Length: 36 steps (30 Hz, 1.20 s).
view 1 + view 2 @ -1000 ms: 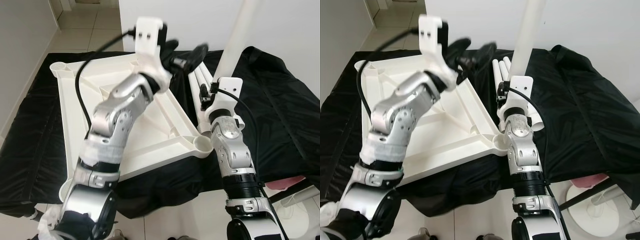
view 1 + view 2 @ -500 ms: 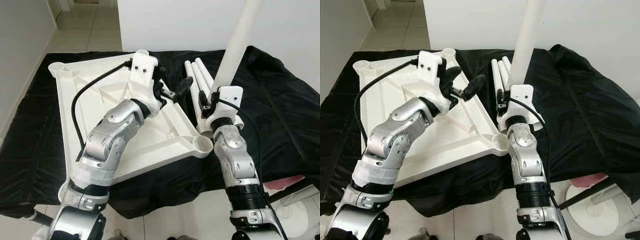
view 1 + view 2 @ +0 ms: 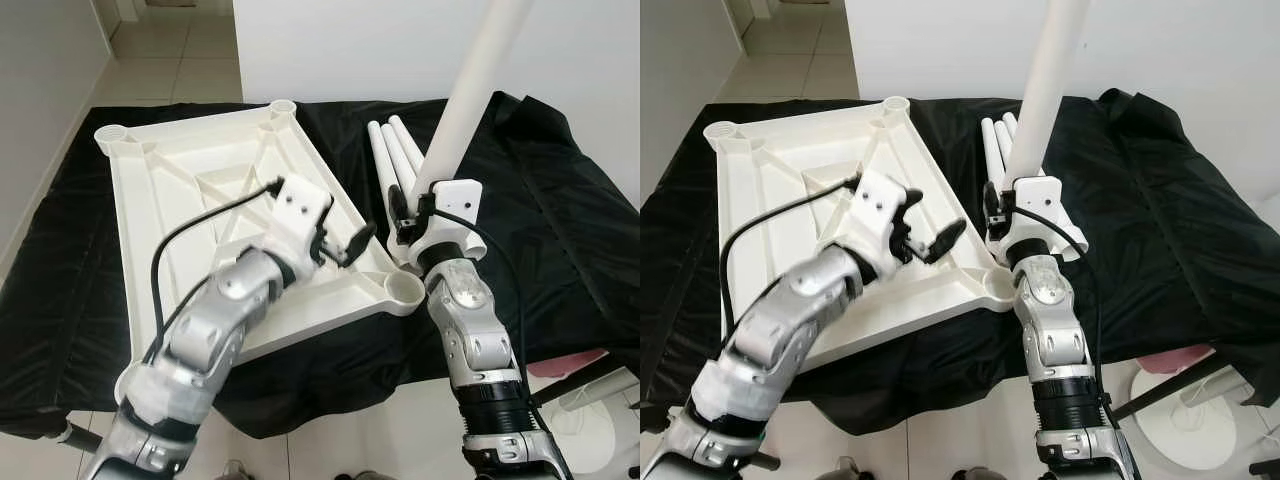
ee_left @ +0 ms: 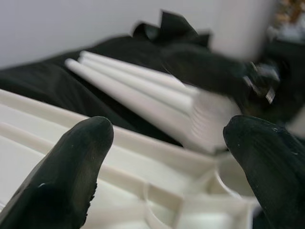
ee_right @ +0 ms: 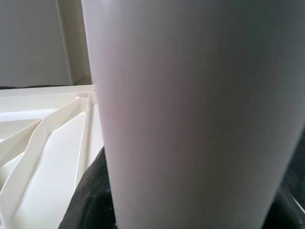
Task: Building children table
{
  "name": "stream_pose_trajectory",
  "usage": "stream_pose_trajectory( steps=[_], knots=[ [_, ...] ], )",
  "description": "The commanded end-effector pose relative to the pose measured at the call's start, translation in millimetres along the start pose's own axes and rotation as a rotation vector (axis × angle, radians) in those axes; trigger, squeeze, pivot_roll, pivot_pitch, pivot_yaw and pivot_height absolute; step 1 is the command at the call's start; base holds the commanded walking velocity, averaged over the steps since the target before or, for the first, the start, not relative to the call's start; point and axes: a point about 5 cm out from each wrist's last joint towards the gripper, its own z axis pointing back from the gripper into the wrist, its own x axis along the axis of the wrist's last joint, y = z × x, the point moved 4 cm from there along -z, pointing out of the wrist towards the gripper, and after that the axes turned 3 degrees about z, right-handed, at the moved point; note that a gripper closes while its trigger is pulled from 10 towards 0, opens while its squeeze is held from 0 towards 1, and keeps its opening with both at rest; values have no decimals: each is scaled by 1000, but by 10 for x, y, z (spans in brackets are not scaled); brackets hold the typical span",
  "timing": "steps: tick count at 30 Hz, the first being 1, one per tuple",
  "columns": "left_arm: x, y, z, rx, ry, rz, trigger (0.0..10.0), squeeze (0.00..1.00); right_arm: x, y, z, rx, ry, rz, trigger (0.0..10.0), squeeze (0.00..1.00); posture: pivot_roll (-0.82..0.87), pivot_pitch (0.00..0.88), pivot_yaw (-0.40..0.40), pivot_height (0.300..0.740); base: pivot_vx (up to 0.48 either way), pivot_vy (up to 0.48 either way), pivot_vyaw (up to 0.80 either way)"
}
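Left eye view: right gripper (image 3: 408, 215) jaws clench the upright table leg (image 3: 468, 95); left gripper (image 3: 345, 243) jaws spread above the tabletop (image 3: 190, 190).

A white tabletop (image 3: 780, 190) lies upside down on a black cloth (image 3: 1160, 210), its ribbed underside up and a round leg socket (image 3: 998, 289) at its near right corner. The left gripper (image 3: 930, 235) hovers over the tabletop's right edge, a little behind that socket, its two black fingers spread apart and empty. Just right of the socket, the right gripper (image 3: 1002, 212) clamps a white table leg (image 3: 1048, 80) that rises steeply from it and leans slightly right. Three more white legs (image 3: 1002, 140) lie side by side on the cloth, just beyond the tabletop's right edge.
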Motion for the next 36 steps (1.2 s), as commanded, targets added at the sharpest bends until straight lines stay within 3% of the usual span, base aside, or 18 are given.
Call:
stream_pose_trajectory(
  steps=[1,19,36],
  knots=[
    [-43,-213,30,-177,24,-25,10000,0,64,20,23,21,-34,1,10000,0,-23,64,-30,740,0,0,0],
    [-352,-326,196,-254,154,-101,10000,0,-83,40,190,67,7,22,10000,0,-26,80,-27,740,0,0,0],
    [-339,-318,257,-269,165,-119,10000,0,-280,80,430,156,39,60,10000,0,-32,85,-21,740,0,0,0]
  ],
)
